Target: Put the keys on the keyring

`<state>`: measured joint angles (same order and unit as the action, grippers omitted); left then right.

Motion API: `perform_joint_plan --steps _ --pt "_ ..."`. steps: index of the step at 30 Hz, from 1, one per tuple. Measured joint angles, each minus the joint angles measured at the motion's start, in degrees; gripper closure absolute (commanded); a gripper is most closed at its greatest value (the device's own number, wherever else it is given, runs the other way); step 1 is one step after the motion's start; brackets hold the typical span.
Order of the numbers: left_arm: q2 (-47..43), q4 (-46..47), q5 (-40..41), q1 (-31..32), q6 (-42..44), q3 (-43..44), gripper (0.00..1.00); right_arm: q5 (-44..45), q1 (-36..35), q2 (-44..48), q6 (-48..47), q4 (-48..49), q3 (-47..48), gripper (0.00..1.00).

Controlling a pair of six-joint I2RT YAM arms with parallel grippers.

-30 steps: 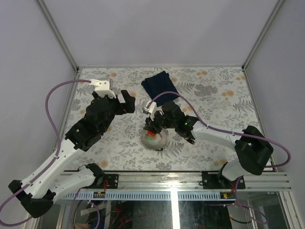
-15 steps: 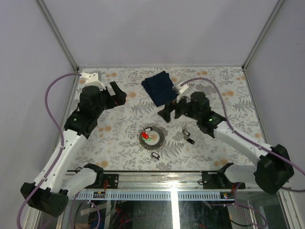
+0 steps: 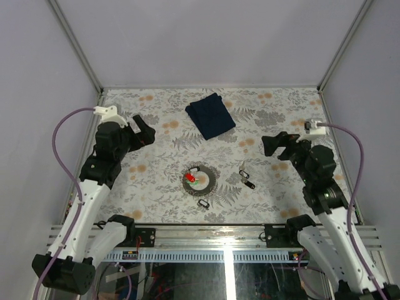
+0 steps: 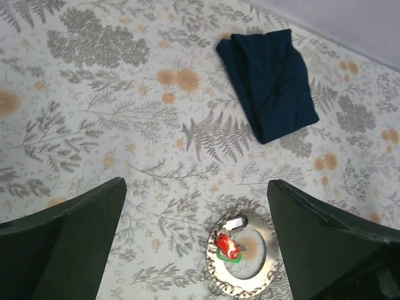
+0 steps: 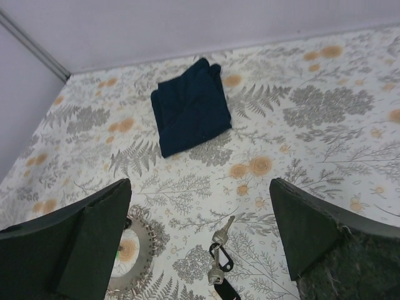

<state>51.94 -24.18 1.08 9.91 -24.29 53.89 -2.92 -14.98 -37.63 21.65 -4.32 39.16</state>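
Observation:
The keyring point(image 3: 209, 185) is a silvery linked loop lying flat at mid-table. Red and green keys point(image 3: 191, 179) rest on its left inner edge beside a white tag; whether they are threaded on it I cannot tell. In the left wrist view the keyring point(image 4: 243, 287) and red key point(image 4: 227, 246) lie below my open left gripper point(image 4: 195, 181). Black-tagged metal keys point(image 3: 245, 177) lie right of the loop, under my open right gripper point(image 5: 200, 181) as keys point(image 5: 219, 256). Both grippers, left point(image 3: 140, 128) and right point(image 3: 278, 145), hang apart from everything.
A dark blue folded cloth point(image 3: 210, 115) lies at the back centre, also seen in both wrist views point(image 4: 270, 81) point(image 5: 190, 106). A small black key-like piece point(image 3: 203, 204) sits near the front edge below the loop. Frame posts stand at the table's back corners.
My right gripper opened, left the keyring and pulled back to the right, uncovering the red and green keys. My left arm drew back to the left.

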Motion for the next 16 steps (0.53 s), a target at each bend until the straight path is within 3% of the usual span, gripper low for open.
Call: perform_joint_plan --steps 7,16 --pt "-9.81 0.90 4.76 -0.07 -1.25 -11.63 0.00 3.10 0.00 13.16 0.72 -4.98 -3.32 0.01" --pt "-9.44 1.25 8.02 -0.07 -3.34 -14.03 0.00 6.34 0.00 11.96 6.32 -11.76 -9.44 0.01"
